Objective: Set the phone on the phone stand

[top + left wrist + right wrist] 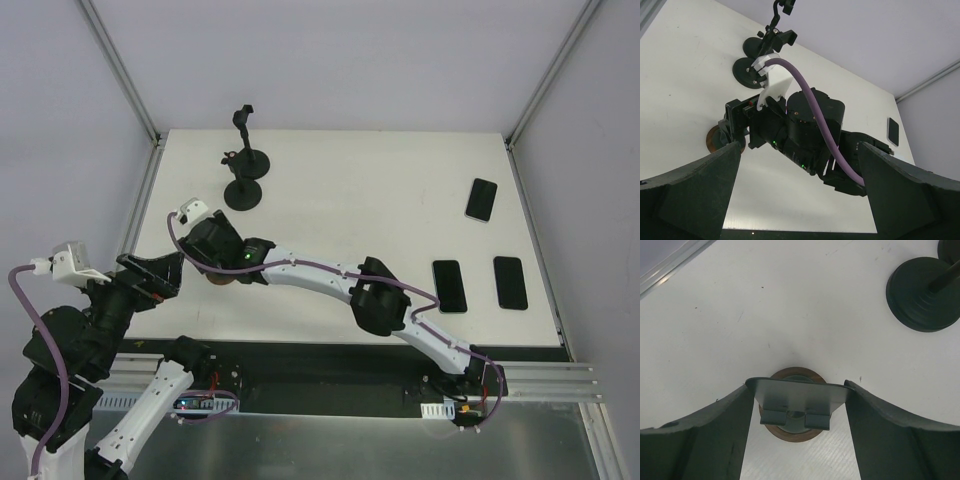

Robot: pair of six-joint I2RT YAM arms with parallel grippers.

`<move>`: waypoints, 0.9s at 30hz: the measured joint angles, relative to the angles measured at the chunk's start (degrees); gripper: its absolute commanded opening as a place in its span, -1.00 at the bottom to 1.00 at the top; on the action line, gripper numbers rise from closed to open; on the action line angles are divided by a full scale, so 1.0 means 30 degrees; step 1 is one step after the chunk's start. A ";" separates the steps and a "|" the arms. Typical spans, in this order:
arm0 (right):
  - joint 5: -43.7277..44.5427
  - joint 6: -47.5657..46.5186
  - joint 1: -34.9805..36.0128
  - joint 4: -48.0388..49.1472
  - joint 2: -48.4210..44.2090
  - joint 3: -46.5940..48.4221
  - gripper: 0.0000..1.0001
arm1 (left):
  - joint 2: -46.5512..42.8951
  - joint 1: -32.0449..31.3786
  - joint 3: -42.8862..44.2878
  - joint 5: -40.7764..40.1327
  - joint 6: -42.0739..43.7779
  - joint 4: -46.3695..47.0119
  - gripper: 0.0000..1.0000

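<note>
The right pincer [797, 388] points down at the table [740, 315] and is closing on the phone stand [795, 405]. The stand's dark flat plate spans the gap, and each side edge meets the inner face of a finger [700, 440]. Two small hooks stick out from the plate's lower edge. The stand's round brown base sits on the table right under the pincer, showing below and behind the plate.

A little beyond the fingertips, on the pincer's right, stands a black stand [922, 295] with a round stepped foot and a thin stalk. A second black stand [246, 150] is just behind it, and their feet nearly touch.

The left pincer [160, 275] hangs on the other side of the right pincer, near it but apart, and raised off the table. Its jaws are spread wide with nothing between them, and they face the right arm's wrist [810, 130] and its purple cable [815, 110].

The phones are well apart from both pincers, across the table on the right pincer's right. All three lie flat on the table: one phone [449, 286] closest, another [510, 282] beside it, and a third [481, 199] farther back. None of them is on a stand.
</note>
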 measured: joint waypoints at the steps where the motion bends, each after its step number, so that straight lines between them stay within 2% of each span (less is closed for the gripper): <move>1: 0.0015 0.0058 0.0022 0.0015 0.0000 0.0000 0.25 | 0.0000 0.0000 -0.0015 0.0000 -0.0036 0.0000 0.98; 3: 0.0095 0.0153 0.0044 0.0015 0.0000 0.0000 0.12 | 0.0000 0.0000 -0.0058 -0.0007 -0.0066 0.0022 0.98; 6: 0.0284 0.0321 0.0029 0.0073 0.0000 -0.0044 -0.28 | 0.0000 0.0000 -0.0226 0.0000 -0.0117 0.0095 0.98; 7: 0.0342 0.0350 0.0036 0.0197 -0.0007 -0.0131 -0.64 | 0.0000 0.0000 -0.0299 0.0000 -0.0131 0.0146 0.98; 9: 0.0474 0.0335 0.0029 0.0896 -0.0306 -0.0903 -0.97 | 0.0036 0.0000 -0.0415 0.0007 -0.0175 0.0364 0.98; 11: 0.0612 0.0306 0.0007 0.1603 -0.0933 -0.2062 -0.98 | 0.0182 0.0000 -0.0510 0.0036 -0.0197 0.0678 0.98; 17: 0.0532 -0.0109 -0.1355 0.4051 -0.4969 -0.8801 -0.99 | 0.1421 0.0000 -0.1537 0.0561 -0.0379 0.2980 0.98; 23: 0.0168 -0.0240 -0.6062 0.5362 -0.9078 -1.4236 -0.99 | 0.4532 0.0000 -0.3410 0.1311 -0.0466 0.7402 0.99; 27: -0.0306 -0.0430 -1.0083 0.5843 -1.0601 -1.5671 -0.99 | 0.7817 0.0000 -0.4138 0.2193 -0.0437 1.1162 0.91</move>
